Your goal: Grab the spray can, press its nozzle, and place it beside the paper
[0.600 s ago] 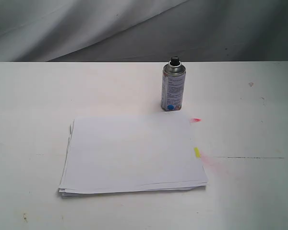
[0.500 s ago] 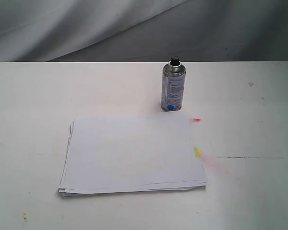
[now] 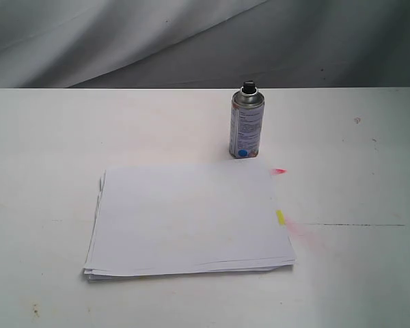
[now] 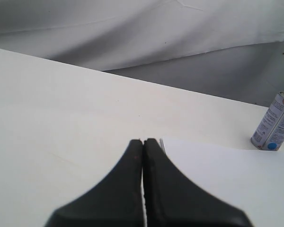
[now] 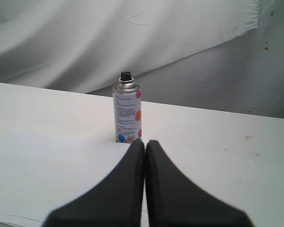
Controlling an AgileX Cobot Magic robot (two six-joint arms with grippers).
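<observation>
**Left fingers (image 4: 142,143) and right fingers (image 5: 145,144) both closed, both empty**

Black and tapering, the left fingers press tip to tip with no gap between them and nothing in their grip. They hang over the flat white desk (image 3: 48,137), just by the left edge of the paper (image 3: 191,219), a thin stack of plain white sheets lying flat in the middle of the desk. On the stack's right edge sit two small tabs: a pink tab (image 3: 279,171) at the far corner and a yellow tab (image 3: 281,218) nearer. Just beyond that far right corner stands the spray can (image 3: 247,130), a small silver metal cylinder with a white printed label, coloured dots and a blue dot at its base. It is upright on bare desk, with the tiny black plastic nozzle (image 3: 249,87) capping its domed top. Nothing touches it. The black right fingers are pressed together too, holding nothing, and point at the can from the near side, above the paper. Right of the stack, a faint pink smudge (image 3: 305,233) marks the desk.
</observation>
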